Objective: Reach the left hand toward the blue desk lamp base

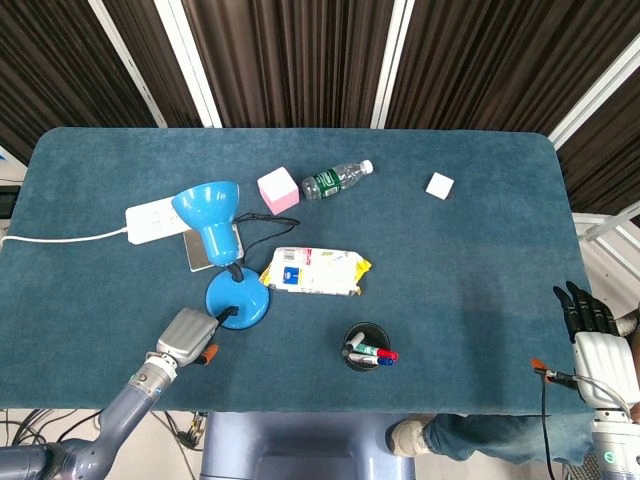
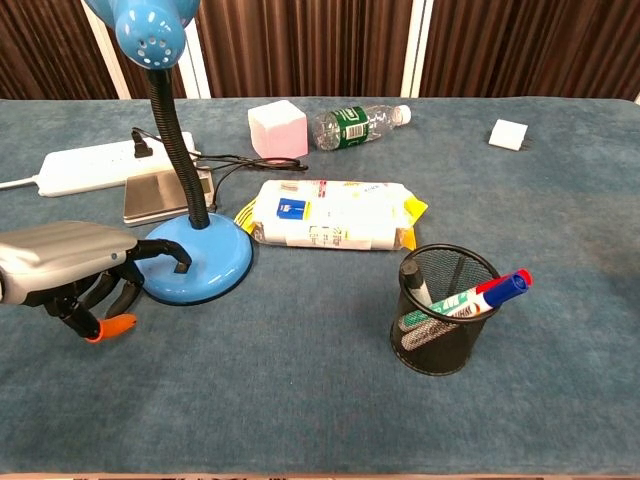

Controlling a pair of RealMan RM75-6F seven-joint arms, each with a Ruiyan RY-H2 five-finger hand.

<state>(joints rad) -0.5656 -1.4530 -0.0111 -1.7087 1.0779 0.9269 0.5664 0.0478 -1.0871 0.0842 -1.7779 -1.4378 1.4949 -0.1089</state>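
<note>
Lamp base: blue round disc, left of centre in the chest view, lying flat on the table; in the head view it sits left of centre in the lower half
Lamp neck and shade: black flexible neck rises from the base; blue shade reaches the upper left corner of the chest view
Left hand: at the left edge of the chest view, just beside the base; its dark fingers are curled downward with nothing in them, one fingertip reaching over the base's near rim, though contact is hard to judge from here
Left hand, head view: lower left, silver back facing up, just below and left of the base
Right hand: lower right edge of the head view, off the table's side, dark fingers slightly spread, holding nothing
Packet: white and yellow, right of the base, centre of frame
Pen holder: black mesh cup with markers, lower right of centre
Power strip: white, upper left, behind the lamp
Pink cube: top centre, beside a lying plastic bottle
Small white block: upper right
</note>
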